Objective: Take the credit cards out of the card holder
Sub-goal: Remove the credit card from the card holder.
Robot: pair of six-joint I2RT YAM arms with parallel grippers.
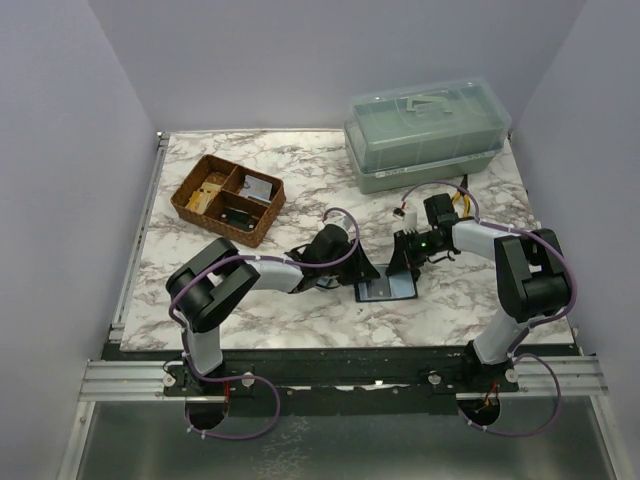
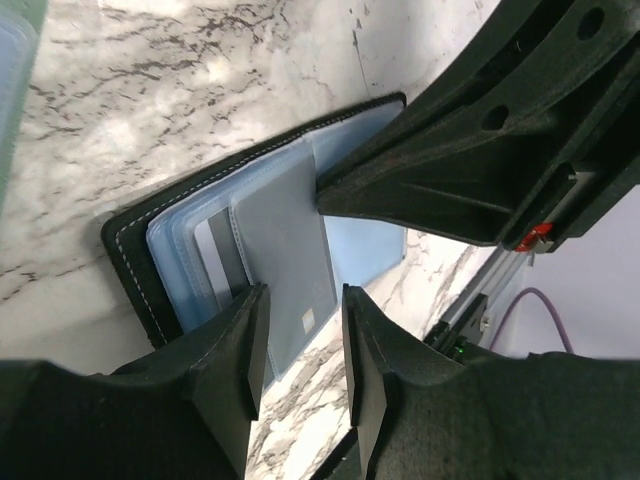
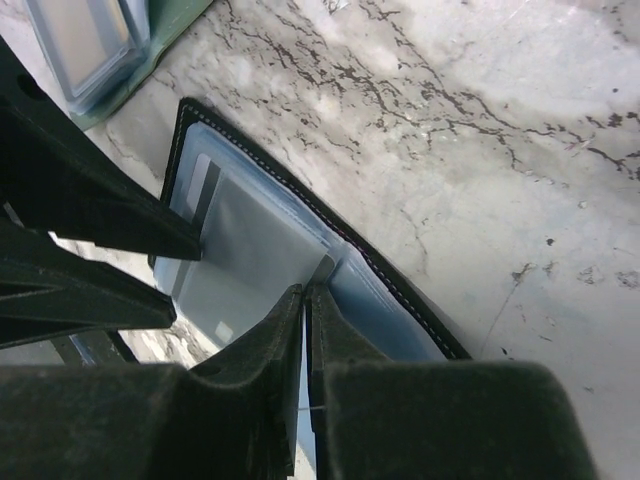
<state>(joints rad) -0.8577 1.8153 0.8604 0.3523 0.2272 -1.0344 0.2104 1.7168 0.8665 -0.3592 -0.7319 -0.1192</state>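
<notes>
The black card holder [image 1: 388,290] lies open on the marble, blue-grey inside up, between both grippers. A credit card [image 2: 285,250] sits nearly all inside a grey see-through pocket, only its striped edge showing, by my left gripper [image 2: 305,300], which is open with the pocket lying between and under its fingertips. My right gripper [image 3: 306,292] is shut at the fold of the card holder [image 3: 262,168], pinching a thin blue inner leaf beside the credit card [image 3: 255,240]. Seen from above, the left gripper [image 1: 362,270] and right gripper [image 1: 403,262] meet over the holder.
A brown wicker divided tray [image 1: 228,198] with small items sits at the back left. A lidded green-clear plastic box [image 1: 428,135] stands at the back right. A small white connector [image 1: 403,212] lies behind the right gripper. The metal rail [image 1: 340,360] runs along the near edge.
</notes>
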